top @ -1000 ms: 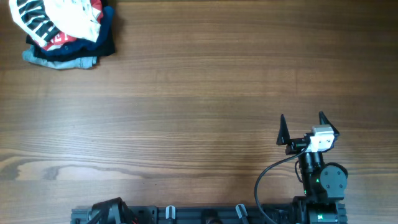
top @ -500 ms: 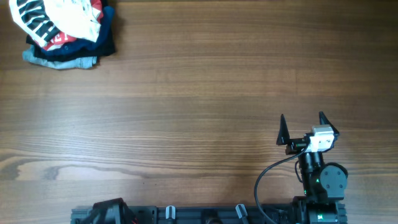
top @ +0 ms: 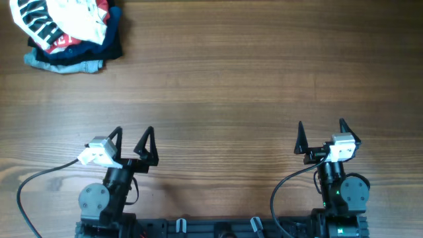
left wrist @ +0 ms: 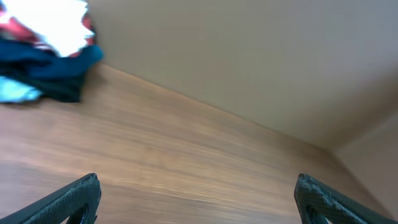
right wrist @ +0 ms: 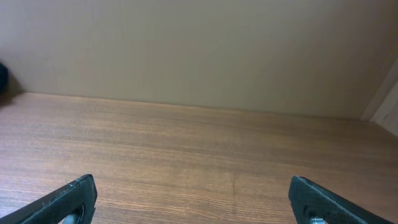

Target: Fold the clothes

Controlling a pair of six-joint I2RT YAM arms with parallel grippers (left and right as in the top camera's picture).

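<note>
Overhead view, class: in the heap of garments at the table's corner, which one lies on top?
The white T-shirt with black lettering; the red shirt, the dark garments and the light-blue one all lie beneath it.

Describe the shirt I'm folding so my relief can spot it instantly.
Look to the far left corner of the wooden table, where a pile of clothes sits. The white T-shirt lies crumpled on top. Its white cloth and bold black lettering set it apart from the red shirt and dark garments beneath.
</note>
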